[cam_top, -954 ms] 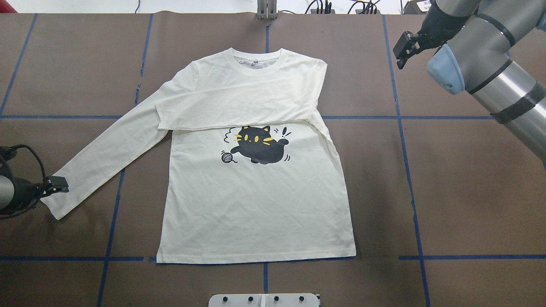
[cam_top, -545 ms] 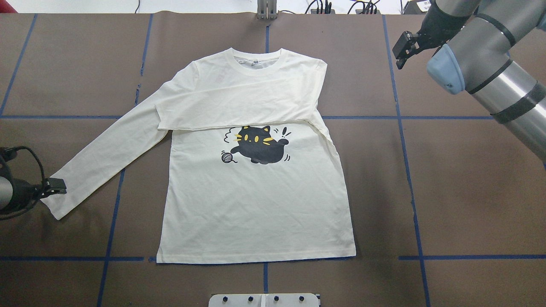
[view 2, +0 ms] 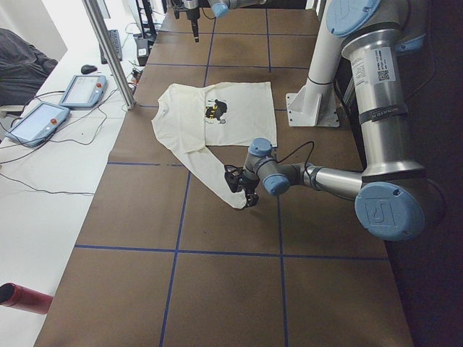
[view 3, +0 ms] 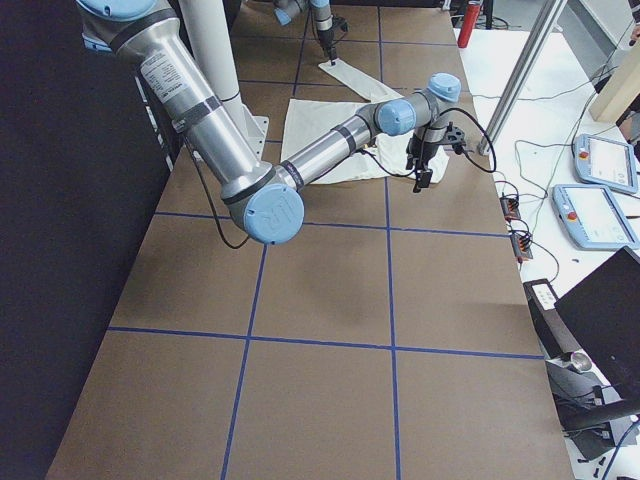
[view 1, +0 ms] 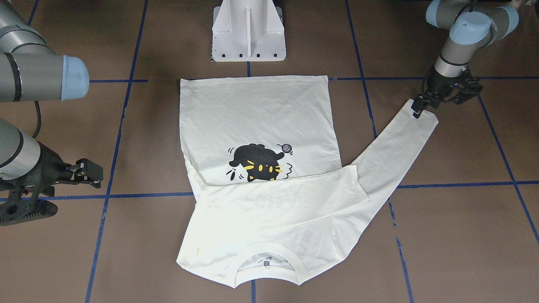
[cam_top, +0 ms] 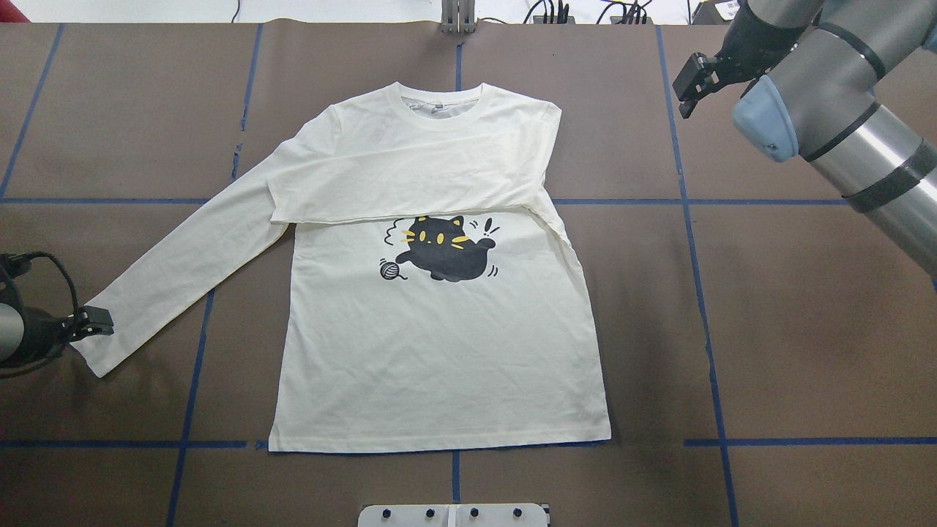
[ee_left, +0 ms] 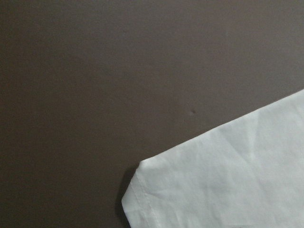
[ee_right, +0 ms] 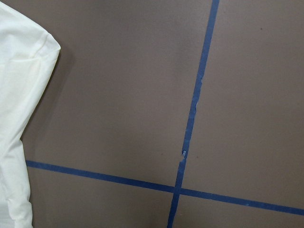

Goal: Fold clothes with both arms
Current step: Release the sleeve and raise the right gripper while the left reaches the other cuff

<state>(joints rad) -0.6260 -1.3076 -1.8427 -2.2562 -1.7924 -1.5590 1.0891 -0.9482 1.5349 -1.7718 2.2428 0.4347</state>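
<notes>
Work surface: a brown table (cam_top: 805, 329) divided into a grid by blue tape lines (cam_top: 703, 293).
T-shirt (cam_top: 439, 351): lies flat at the centre of the table, print side up. The neckline is on the far side and the hem on the near side.
Right arm (cam_top: 842, 95): reaches over the far right of the table, clear of the garment.
Left arm (view 1: 459, 38): reaches low to the left edge of the table.
Folded sleeve (cam_top: 410, 183): already laid across the chest from the right shoulder. Its end stops near the left side seam, just above the cat print (cam_top: 443, 249). This step looks done.
Outstretched sleeve (cam_top: 183, 271): runs from the left shoulder to the near left, flat on the table and not yet folded.
Right gripper (cam_top: 692, 80): jaws apart and holding nothing. It hangs well apart from the right shoulder.
Left gripper (cam_top: 91, 322): positioned at the cuff (ee_left: 213, 175). The wrist view shows the cuff corner flat on the table and no fingers, so jaw spacing and any hold on the cloth cannot be determined.
Progress: judged early, with one sleeve fold of several complete.
Steps left: bring the outstretched sleeve across the chest, then fold the body, which is open at full length.
</notes>
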